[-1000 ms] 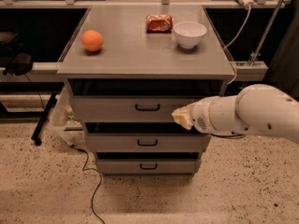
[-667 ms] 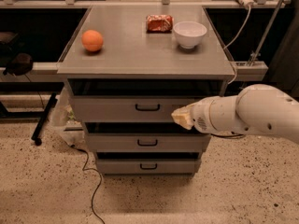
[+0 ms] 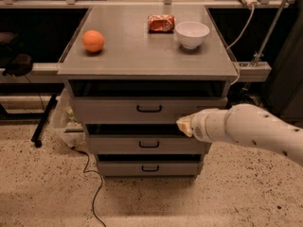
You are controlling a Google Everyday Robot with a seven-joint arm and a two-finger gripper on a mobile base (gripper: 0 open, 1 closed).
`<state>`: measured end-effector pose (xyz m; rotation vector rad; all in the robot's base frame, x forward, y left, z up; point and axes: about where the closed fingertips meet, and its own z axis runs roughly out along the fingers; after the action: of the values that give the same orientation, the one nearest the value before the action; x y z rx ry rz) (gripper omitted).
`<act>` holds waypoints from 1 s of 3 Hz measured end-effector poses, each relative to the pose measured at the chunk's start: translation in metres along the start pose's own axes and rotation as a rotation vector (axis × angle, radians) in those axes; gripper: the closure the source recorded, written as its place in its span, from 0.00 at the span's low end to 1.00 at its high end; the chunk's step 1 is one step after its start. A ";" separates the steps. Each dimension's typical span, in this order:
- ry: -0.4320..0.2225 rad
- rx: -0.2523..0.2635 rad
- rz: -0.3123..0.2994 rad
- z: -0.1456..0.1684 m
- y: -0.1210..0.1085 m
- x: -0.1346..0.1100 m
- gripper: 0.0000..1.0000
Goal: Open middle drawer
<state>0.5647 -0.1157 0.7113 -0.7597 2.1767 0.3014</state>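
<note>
The middle drawer (image 3: 118,144) is the grey flat front with a small black bar handle (image 3: 149,144), between the top drawer (image 3: 109,110) and the bottom drawer (image 3: 123,168). A dark gap shows above its front. My gripper (image 3: 183,125) is the pale tip of the white arm (image 3: 255,131) that reaches in from the right. It sits in front of the cabinet's right side, at the seam between the top and middle drawers, right of and above the middle handle.
On the cabinet top (image 3: 137,51) lie an orange (image 3: 93,40), a red soda can (image 3: 161,22) and a white bowl (image 3: 192,34). A cable (image 3: 94,193) trails on the speckled floor at the left. A black rod (image 3: 43,119) leans at the left.
The arm's tip has sunk slightly, from the top drawer's front to the seam above the middle drawer. The drawers have not moved.
</note>
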 end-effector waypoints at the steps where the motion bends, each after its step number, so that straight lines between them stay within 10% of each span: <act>1: 0.004 0.055 0.050 0.031 -0.027 0.039 1.00; 3: -0.024 0.128 0.135 0.078 -0.081 0.097 1.00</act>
<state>0.6131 -0.1861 0.5900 -0.5369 2.2053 0.2359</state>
